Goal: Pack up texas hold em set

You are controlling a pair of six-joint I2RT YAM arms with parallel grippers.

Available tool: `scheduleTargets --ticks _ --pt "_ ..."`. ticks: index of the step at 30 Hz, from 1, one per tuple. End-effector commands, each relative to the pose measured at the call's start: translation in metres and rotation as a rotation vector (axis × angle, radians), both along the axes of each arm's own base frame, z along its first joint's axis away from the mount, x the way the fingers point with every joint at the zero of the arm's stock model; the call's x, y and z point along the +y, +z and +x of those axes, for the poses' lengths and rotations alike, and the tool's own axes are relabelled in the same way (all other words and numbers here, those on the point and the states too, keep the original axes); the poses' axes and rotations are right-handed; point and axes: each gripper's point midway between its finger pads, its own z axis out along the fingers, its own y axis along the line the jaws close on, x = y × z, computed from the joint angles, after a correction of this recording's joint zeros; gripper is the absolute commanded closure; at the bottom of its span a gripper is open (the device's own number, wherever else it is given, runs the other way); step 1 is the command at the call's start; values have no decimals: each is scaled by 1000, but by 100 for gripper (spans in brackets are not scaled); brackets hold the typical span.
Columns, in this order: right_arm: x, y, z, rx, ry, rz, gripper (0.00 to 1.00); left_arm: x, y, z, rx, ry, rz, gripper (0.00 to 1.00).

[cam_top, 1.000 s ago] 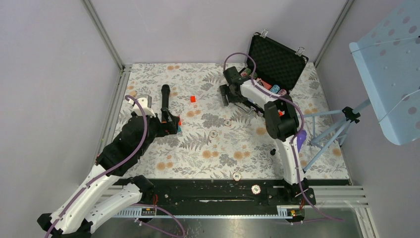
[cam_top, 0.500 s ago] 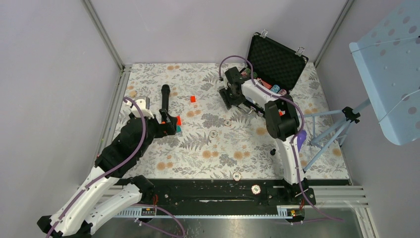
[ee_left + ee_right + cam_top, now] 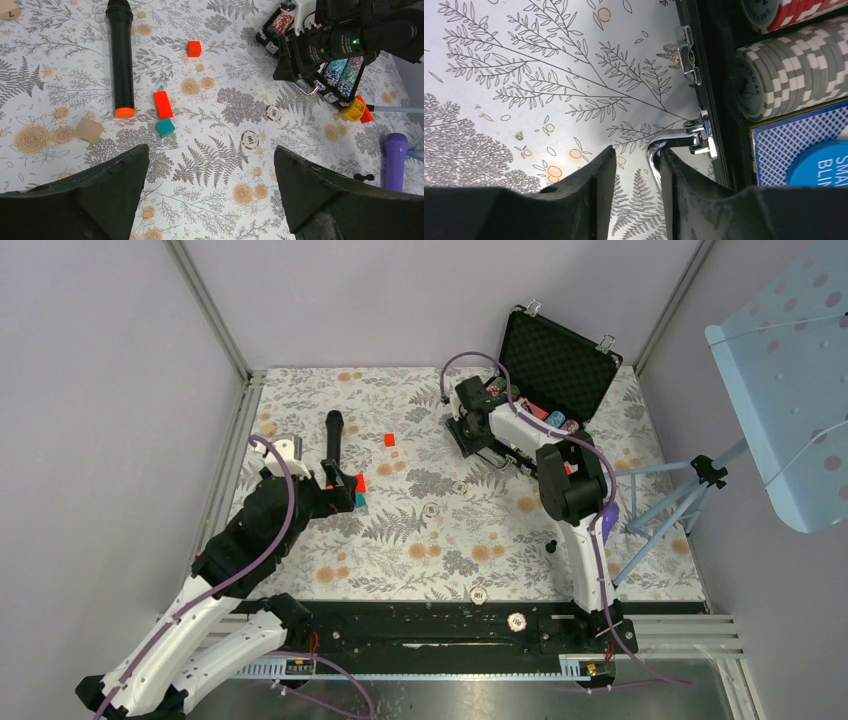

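Briefcase (image 3: pixel 560 360) stands open, upper right in the top view. Right end effector (image 3: pixel 636 154) straddles its silver handle (image 3: pixel 655 150), jaws not yet clamped, likely to drag the case nearer. Left end effector (image 3: pixel 211 152) hangs wide open, empty; loose chips (image 3: pixel 274 113) lie centre-frame.

black briefcase (image 3: pixel 560 365) sits open at the far right of the table (image 3: pixel 400 550), foam-lined lid standing up, silver handle (image 3: pixel 674 142) and latch (image 3: pixel 688 55) on the front edge facing mid-table. inside, striped chips stand on edge in rows: grey-white chips (image 3: pixel 794 70), red-white chips (image 3: pixel 794 12), blue chips (image 3: pixel 336 71), beside a blue-backed card deck (image 3: pixel 784 140) with a round blue button (image 3: pixel 824 165) over its corner. four loose chips lie flat outside: two mid-table (image 3: pixel 274 113) (image 3: pixel 250 139), one at the near edge (image 3: pixel 478 595), one on the black rail (image 3: pixel 400 625) at (image 3: pixel 516 621).
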Motion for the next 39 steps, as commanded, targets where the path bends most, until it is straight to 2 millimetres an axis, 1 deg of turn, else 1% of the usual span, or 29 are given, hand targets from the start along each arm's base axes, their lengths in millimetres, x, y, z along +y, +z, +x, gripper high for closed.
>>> scheduleTargets --ticks 1,9,12,15,22,29,34,39 --pt "67 7 -53 99 217 94 60 5 -1 3 -10 18 21 6" --pt "87 -5 -86 96 379 42 73 8 -2 2 -11 24 25 5" --pt "95 -7 -95 103 425 43 86 7 -3 2 -9 20 25 5" --pt "103 -6 -108 116 498 57 100 8 -3 2 -8 23 27 5" --pt "108 -10 -139 117 663 21 100 8 -4 3 -5 25 25 5" --pt "100 -5 -153 82 767 -23 100 8 -4 3 -2 22 27 5" --pt "96 3 -170 46 861 5 100 7 -5 3 -2 20 26 5" --pt "91 3 -197 113 918 29 100 8 -4 3 -3 21 24 5"
